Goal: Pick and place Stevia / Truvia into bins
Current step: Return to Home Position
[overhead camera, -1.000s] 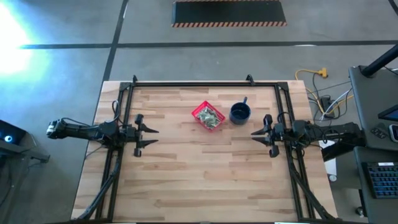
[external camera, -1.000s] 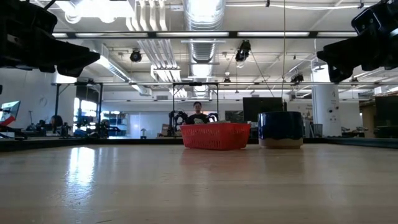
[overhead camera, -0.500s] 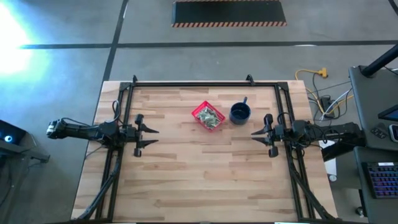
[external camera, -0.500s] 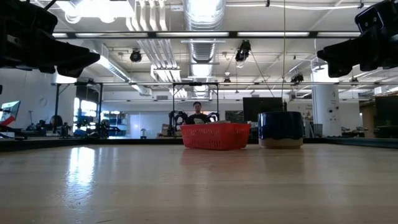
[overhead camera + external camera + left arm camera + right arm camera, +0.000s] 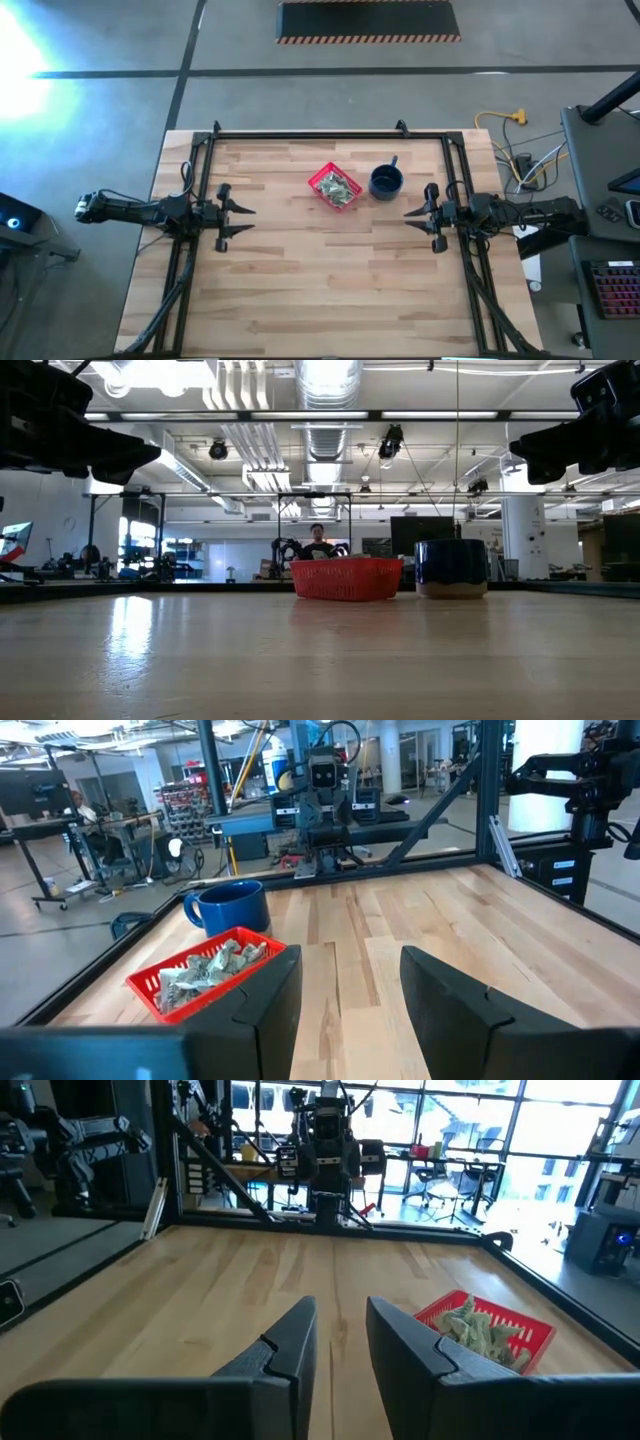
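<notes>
Many pale green-and-white sachets, crumpled, heaped loosely, inside red basket

Green-white sachets heaped, red basket

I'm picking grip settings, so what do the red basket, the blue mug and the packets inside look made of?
The red basket looks like moulded plastic: bright, slightly glossy, with what seems a lattice wall. The blue mug seems glazed ceramic, given its shiny dark surface and paler bare foot. The packets look like matte paper, creased and piled loosely.
</notes>
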Available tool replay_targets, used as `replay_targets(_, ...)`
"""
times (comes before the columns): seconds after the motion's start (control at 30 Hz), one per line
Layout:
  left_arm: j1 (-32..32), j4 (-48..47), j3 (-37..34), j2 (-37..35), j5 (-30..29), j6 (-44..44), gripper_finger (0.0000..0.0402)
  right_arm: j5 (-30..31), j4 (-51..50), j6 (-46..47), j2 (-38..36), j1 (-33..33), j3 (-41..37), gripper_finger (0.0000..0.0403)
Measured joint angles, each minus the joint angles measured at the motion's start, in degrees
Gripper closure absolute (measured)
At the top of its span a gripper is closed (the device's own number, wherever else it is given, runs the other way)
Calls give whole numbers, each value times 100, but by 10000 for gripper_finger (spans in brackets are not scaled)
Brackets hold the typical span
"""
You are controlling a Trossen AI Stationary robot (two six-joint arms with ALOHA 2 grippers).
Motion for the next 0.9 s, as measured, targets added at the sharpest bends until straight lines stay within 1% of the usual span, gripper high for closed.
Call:
replay_targets(0.3,0,0,0,-1,0,2,246,2,0,1,0,1,0,316)
replay_targets(0.7,0,-2,0,26,1,2,246,4,0,0,0,0,0,334)
replay_targets(0.9,0,-1,0,34,1,2,246,4,0,0,-1,0,0,332)
